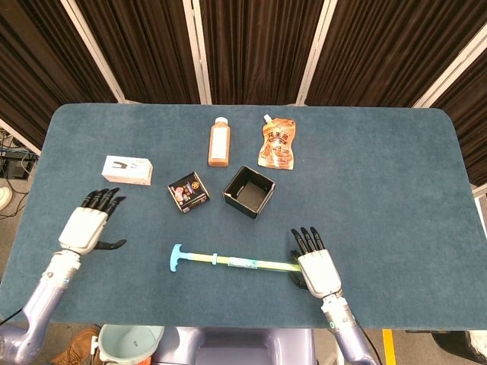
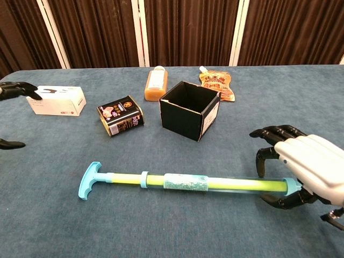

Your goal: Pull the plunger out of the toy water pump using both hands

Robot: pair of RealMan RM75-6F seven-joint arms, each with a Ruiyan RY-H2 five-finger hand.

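The toy water pump (image 1: 236, 263) lies near the table's front edge, a clear tube with a yellow-green plunger rod inside. Its teal T-handle (image 1: 176, 256) points to the left. In the chest view the pump (image 2: 183, 183) runs from the handle (image 2: 88, 180) to the tube's teal end cap under my right hand. My right hand (image 1: 318, 272) holds that right end: the fingers (image 2: 271, 134) arch over the tube and the thumb sits under it. My left hand (image 1: 91, 226) hovers open, fingers spread, well to the left of the handle. Only its fingertips (image 2: 16, 90) show in the chest view.
Behind the pump stand a black open box (image 1: 249, 192), a small dark tin (image 1: 188, 191) and a white carton (image 1: 127, 169). A brown bottle (image 1: 219, 141) and an orange pouch (image 1: 278, 144) lie further back. A bucket (image 1: 129, 342) sits below the table's front edge.
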